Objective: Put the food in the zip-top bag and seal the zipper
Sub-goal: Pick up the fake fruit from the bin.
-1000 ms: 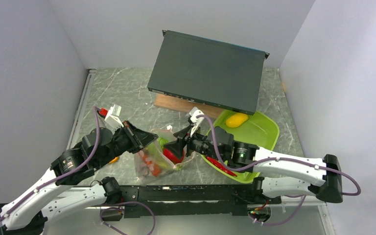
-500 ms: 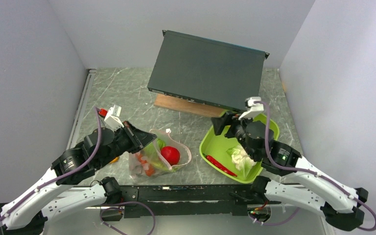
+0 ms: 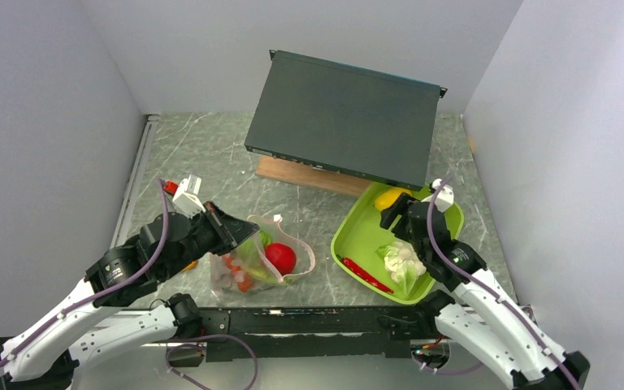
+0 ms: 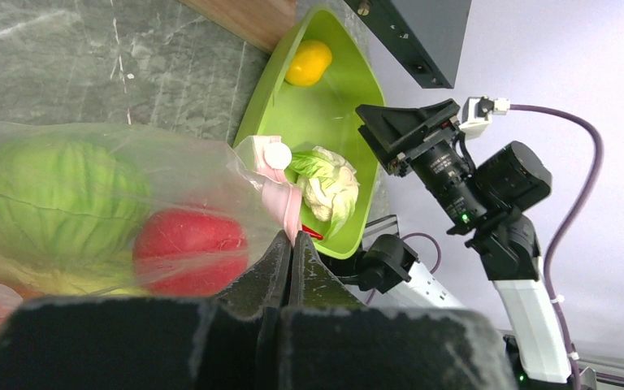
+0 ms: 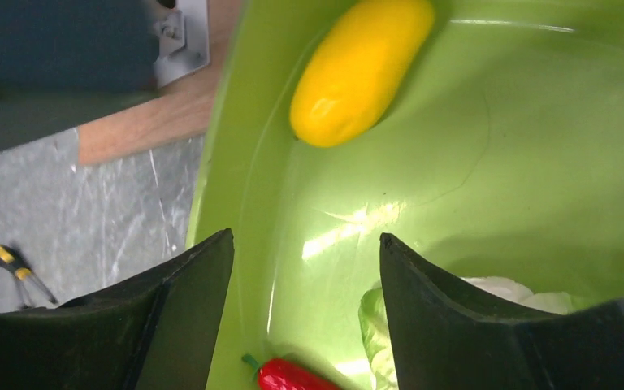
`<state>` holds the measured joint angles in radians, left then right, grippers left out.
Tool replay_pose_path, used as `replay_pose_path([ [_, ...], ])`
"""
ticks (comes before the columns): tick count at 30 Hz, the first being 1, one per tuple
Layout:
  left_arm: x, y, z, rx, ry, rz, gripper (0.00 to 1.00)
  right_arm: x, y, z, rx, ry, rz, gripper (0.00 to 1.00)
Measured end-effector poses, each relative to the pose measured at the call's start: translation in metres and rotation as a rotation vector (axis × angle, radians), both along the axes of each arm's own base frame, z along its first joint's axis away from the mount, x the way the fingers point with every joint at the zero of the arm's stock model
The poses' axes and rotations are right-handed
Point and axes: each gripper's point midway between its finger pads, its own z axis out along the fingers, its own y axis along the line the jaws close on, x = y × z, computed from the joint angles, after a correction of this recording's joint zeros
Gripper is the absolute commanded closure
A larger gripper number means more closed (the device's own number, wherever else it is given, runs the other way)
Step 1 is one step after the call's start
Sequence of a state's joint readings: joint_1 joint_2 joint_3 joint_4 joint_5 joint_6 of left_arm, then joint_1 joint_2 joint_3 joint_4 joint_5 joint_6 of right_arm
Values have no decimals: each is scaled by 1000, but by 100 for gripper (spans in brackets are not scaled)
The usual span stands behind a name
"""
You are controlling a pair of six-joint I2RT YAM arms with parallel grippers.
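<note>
Change: the right gripper (image 5: pixel 305 240), seen at the bag's mouth with the tomato a second ago, is now found over the far end of the tray (image 5: pixel 536 122); the tomato (image 3: pixel 280 257) has been left inside the bag (image 3: pixel 248 264); the left gripper (image 4: pixel 290 244) is unmoved.
Left gripper: its fingers are pressed fully together; the bag's mouth edge is pinched between them, at its left side, and held up off the table (image 3: pixel 203 146).
Right gripper: its fingers are spread apart; nothing is held between them; it is pointed down into the tray, with the yellow fruit (image 5: pixel 361 69) just beyond the fingertips.
Bag: clear and floppy; it hangs from the left gripper between the two arms, left of the tray; its pink strip (image 4: pixel 283 207) is seen curling open, unsealed.
In the bag: the tomato beside a green cabbage (image 4: pixel 57 195); smaller orange and pale pieces lie lower down, too blurred to name.
In the tray: the yellow fruit at the far end; a white cauliflower (image 3: pixel 402 260) near the right edge; a red chili (image 3: pixel 367 275) along the near rim.
Behind: a dark box (image 3: pixel 345 118) is propped at a tilt on a wooden block (image 3: pixel 288 171).
</note>
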<state>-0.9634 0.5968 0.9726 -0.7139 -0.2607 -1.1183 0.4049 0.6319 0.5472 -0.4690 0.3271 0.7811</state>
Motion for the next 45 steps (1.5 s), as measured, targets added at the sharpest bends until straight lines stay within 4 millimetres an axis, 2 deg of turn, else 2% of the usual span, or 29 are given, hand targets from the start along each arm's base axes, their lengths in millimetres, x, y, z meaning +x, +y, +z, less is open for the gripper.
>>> replay_pose_path([
  [5,-1,2,0,0,0,0,100,15,-19,-31,182,24,-95,36],
  [10,-2,3,0,-1,0,0,100,25,-19,-55,311,27,-115,29],
  [13,-3,5,0,-4,-2,1,100,35,-15,-52,358,-7,-107,27],
  [20,-4,6,0,-5,-3,0,100,63,-23,-47,442,-69,-150,27],
  [24,-4,6,0,-4,-2,0,100,71,-32,-57,466,-51,-193,25],
  [36,-3,7,0,0,-3,8,100,86,-33,-97,470,25,-218,24],
  [45,-2,8,-3,11,2,15,100,111,-28,-95,506,-20,-184,25],
])
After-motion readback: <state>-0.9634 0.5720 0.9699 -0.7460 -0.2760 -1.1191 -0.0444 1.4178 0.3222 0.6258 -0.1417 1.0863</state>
